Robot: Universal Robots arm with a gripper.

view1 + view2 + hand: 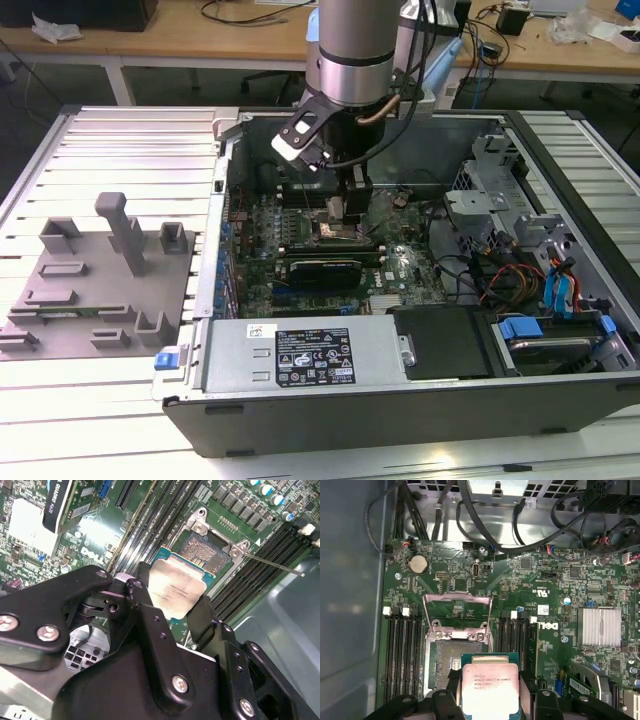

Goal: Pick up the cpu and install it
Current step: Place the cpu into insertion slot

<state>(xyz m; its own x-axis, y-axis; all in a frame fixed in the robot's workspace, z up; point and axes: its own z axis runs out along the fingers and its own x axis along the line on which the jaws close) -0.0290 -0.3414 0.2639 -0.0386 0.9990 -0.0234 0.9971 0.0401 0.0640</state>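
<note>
A silvery-topped cpu (490,692) sits pinched between the black fingers (452,682) of the gripper (489,696) above a green motherboard (545,580), its edge overlapping the open socket (451,662). Taking the socket's raised load plate (457,611) as twelve o'clock, black memory slots (402,655) flank the socket at three and nine. A coin-cell battery (418,565) lies toward eleven, and a finned heatsink (600,626) stands well off toward three.
</note>
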